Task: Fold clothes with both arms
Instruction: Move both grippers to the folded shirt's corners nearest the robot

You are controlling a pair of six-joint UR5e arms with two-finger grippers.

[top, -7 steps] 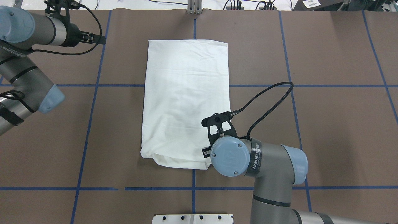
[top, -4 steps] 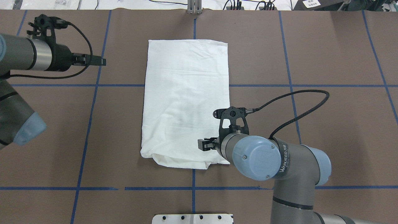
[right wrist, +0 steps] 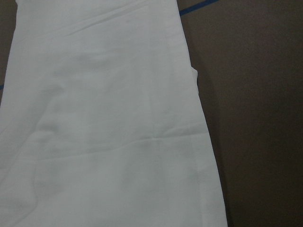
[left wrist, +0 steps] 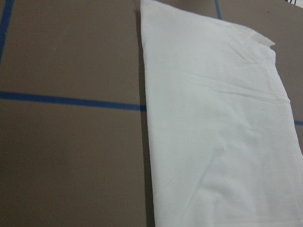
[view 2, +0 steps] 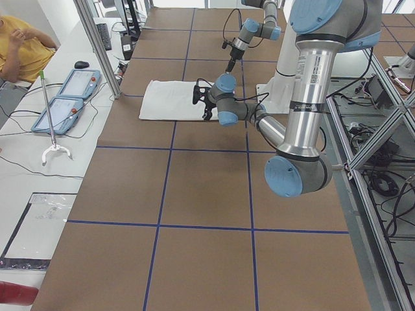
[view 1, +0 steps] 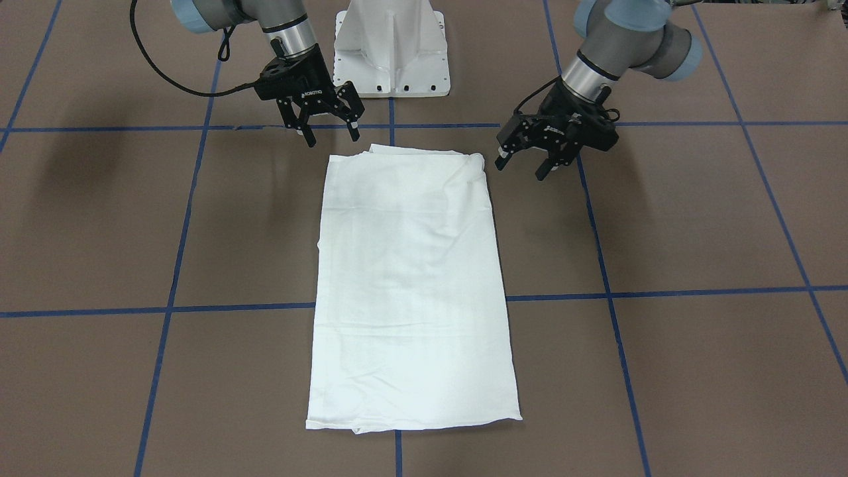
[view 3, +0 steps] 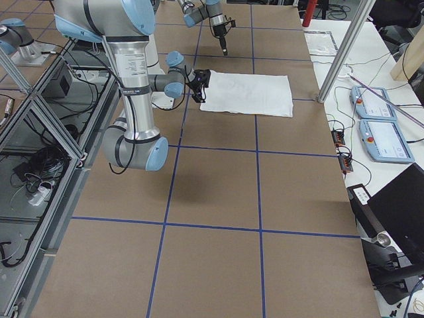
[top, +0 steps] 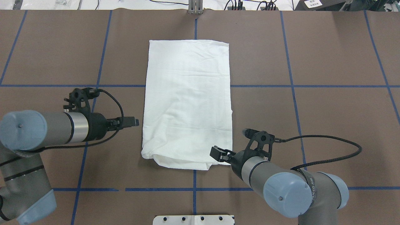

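Note:
The white shirt (top: 187, 103) lies folded into a long flat rectangle in the middle of the table, with no print showing. It also shows in the front view (view 1: 411, 285). My left gripper (top: 133, 121) is open and empty, just off the shirt's left edge near its end closest to me; in the front view (view 1: 523, 167) its jaws are spread. My right gripper (top: 216, 153) is open and empty at the shirt's near right corner, and it shows open in the front view (view 1: 333, 138). Both wrist views show only the shirt (left wrist: 218, 123) (right wrist: 104, 123) and brown table.
The white pedestal base (view 1: 391, 53) stands at my edge of the table, just behind the shirt's near end. Blue tape lines (top: 290, 84) grid the brown table top. A person in yellow (view 2: 19, 45) and two control tablets (view 2: 71, 91) are beyond the far side.
My left arm has swung from the far left of the table down to the shirt's near left edge. My right gripper has stayed at the shirt's near right corner and opened a little wider.

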